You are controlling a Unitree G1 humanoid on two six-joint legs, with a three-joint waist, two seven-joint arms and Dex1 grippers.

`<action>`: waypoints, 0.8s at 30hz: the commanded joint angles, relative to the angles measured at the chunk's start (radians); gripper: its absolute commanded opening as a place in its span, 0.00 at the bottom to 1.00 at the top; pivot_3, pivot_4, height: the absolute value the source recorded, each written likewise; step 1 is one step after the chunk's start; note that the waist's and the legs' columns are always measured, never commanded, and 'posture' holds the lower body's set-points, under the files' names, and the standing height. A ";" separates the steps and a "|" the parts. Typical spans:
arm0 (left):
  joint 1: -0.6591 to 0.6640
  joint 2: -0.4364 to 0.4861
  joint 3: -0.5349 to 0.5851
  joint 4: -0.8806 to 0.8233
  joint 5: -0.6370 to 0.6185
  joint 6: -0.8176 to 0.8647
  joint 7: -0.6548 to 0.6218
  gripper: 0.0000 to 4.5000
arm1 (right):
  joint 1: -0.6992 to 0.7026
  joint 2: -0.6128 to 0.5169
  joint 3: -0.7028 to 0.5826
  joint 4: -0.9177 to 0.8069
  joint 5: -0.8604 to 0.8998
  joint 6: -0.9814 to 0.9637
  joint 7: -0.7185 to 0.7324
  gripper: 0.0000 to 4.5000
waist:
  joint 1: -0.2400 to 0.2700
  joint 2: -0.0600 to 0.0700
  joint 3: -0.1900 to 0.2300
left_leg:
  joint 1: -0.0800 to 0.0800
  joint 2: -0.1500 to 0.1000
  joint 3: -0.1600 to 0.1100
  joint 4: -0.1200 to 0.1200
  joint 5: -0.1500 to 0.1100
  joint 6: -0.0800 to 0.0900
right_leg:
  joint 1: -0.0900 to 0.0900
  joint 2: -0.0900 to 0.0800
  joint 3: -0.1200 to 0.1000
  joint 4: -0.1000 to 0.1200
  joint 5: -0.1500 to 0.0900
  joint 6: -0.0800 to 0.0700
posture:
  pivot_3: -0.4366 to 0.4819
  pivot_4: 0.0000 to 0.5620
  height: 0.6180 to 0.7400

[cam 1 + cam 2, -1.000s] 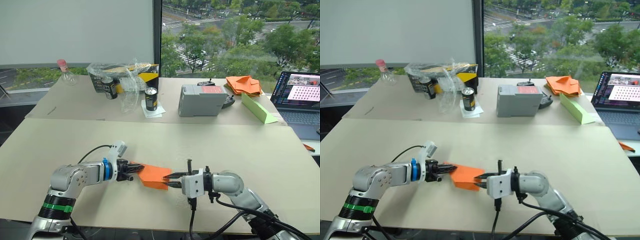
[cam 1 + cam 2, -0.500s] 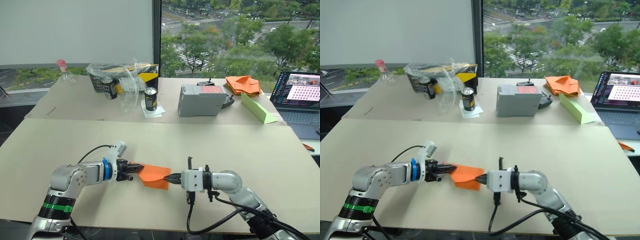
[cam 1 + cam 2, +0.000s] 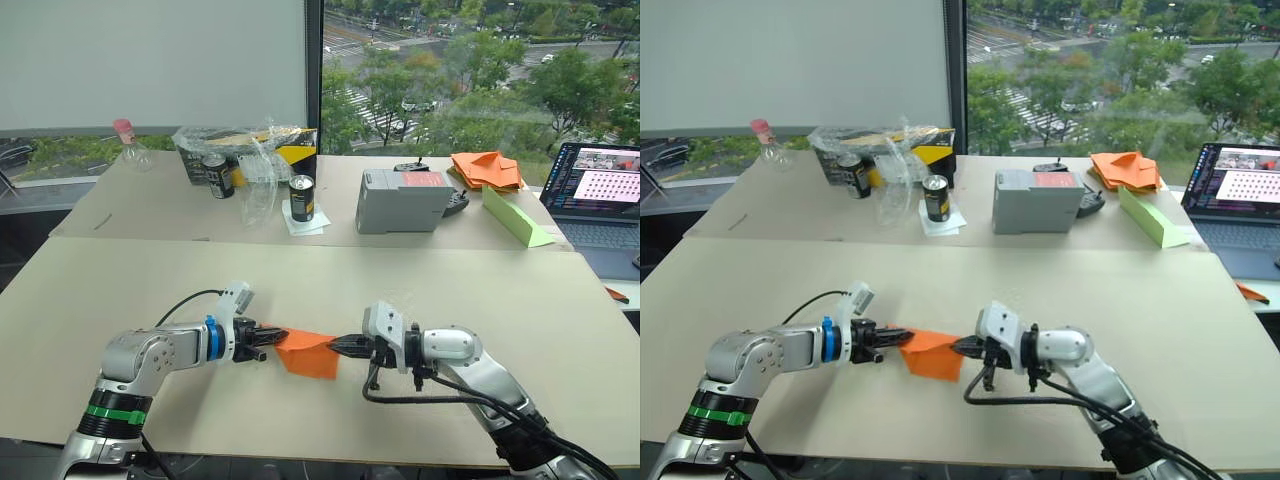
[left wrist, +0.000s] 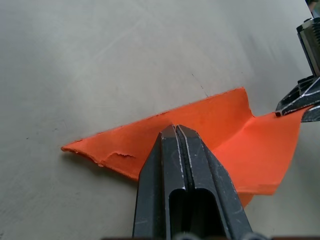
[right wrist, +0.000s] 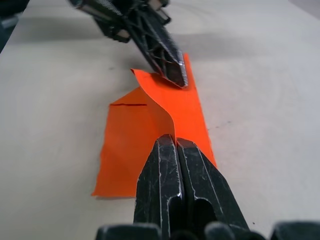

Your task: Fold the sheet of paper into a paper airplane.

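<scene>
Here, low in the frame's centre on the near table (image 3: 520, 300), I see the left gripper (image 3: 266, 344) and right gripper (image 3: 340, 346) each clenched on opposite ends of the sheet of paper (image 3: 308, 352).

Left gripper (image 3: 268, 342) and right gripper (image 3: 338, 346) pointing at each other (tips near), both pinched closed, forearms low

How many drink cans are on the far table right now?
2. One dark can stands by the plastic-wrapped box; the other can stands on a white napkin left of the grey box. The wrap may hide more.
</scene>
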 commanded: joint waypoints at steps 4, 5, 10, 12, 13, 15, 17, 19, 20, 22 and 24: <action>0.015 -0.005 -0.014 0.011 0.034 0.028 0.019 0.00 | -0.039 0.036 -0.046 -0.002 0.077 0.167 -0.037 0.00 | 0.000 0.000 0.000 | 0.000 0.000 0.000 0.000 0.000 0.000 | 0.000 0.000 0.000 0.000 0.000 0.000 | 0.48 0.27 1.00; 0.016 -0.004 -0.012 0.009 0.034 0.029 0.019 0.00 | -0.043 0.037 -0.048 0.002 0.081 0.183 -0.040 0.00 | 0.000 0.000 0.000 | 0.000 0.000 0.000 0.000 0.000 0.000 | 0.000 0.000 0.000 0.000 0.000 0.000 | 0.48 0.27 1.00; 0.021 -0.002 -0.005 0.002 0.032 0.034 0.019 0.00 | -0.051 0.034 -0.047 0.007 0.085 0.265 -0.052 0.00 | 0.000 0.000 0.000 | 0.000 0.000 0.000 0.000 0.000 0.000 | 0.000 0.000 0.000 0.000 0.000 0.000 | 0.48 0.27 1.00; 0.022 -0.002 -0.003 0.000 0.032 0.035 0.020 0.00 | -0.049 0.024 -0.037 0.011 0.074 0.267 -0.053 0.00 | 0.000 0.000 0.000 | 0.000 0.000 0.000 0.000 0.000 0.000 | 0.000 0.000 0.000 0.000 0.000 0.000 | 0.48 0.27 1.00; 0.023 -0.002 -0.002 0.000 0.032 0.035 0.020 0.00 | -0.048 0.016 -0.029 0.014 0.066 0.273 -0.053 0.00 | 0.000 0.000 0.000 | 0.000 0.000 0.000 0.000 0.000 0.000 | 0.000 0.000 0.000 0.000 0.000 0.000 | 0.48 0.27 1.00; 0.023 -0.002 0.000 -0.001 0.032 0.036 0.021 0.00 | -0.047 0.003 -0.015 0.018 0.052 0.280 -0.054 0.00 | 0.000 0.000 0.000 | 0.000 0.000 0.000 0.000 0.000 0.000 | 0.000 0.000 0.000 0.000 0.000 0.000 | 0.48 0.27 1.00; 0.025 -0.002 0.000 -0.002 0.033 0.035 0.021 0.00 | -0.045 -0.014 0.010 0.033 0.019 0.270 -0.062 0.00 | 0.000 0.000 0.000 | 0.000 0.000 0.000 0.000 0.000 0.000 | 0.000 0.000 0.000 0.000 0.000 0.000 | 0.48 0.27 1.00; 0.026 -0.001 0.001 -0.004 0.032 0.036 0.021 0.00 | -0.046 -0.023 0.032 0.054 -0.014 0.259 -0.079 0.00 | 0.003 0.000 0.000 | 0.000 0.000 0.000 0.000 0.000 0.000 | 0.000 0.000 0.000 0.000 0.000 0.000 | 0.48 0.27 1.00; 0.026 -0.002 0.002 -0.006 0.031 0.037 0.022 0.00 | -0.049 -0.021 0.037 0.064 -0.020 0.270 -0.089 0.00 | 0.002 0.000 0.000 | 0.000 0.000 0.000 0.000 0.000 0.001 | 0.000 0.000 0.000 0.000 0.000 0.000 | 0.48 0.27 1.00; 0.027 -0.003 0.004 -0.008 0.030 0.038 0.023 0.00 | -0.054 -0.021 0.047 0.079 -0.036 0.272 -0.101 0.00 | 0.001 0.000 -0.002 | 0.000 0.000 0.000 0.000 0.000 0.001 | 0.000 0.000 0.000 -0.001 0.000 0.000 | 0.48 0.27 1.00; 0.027 -0.003 0.006 -0.010 0.029 0.039 0.024 0.00 | -0.058 -0.026 0.056 0.085 -0.041 0.286 -0.102 0.00 | 0.000 0.000 -0.003 | 0.001 0.000 0.000 0.000 0.000 0.001 | 0.000 0.000 0.000 0.000 0.000 0.000 | 0.48 0.27 1.00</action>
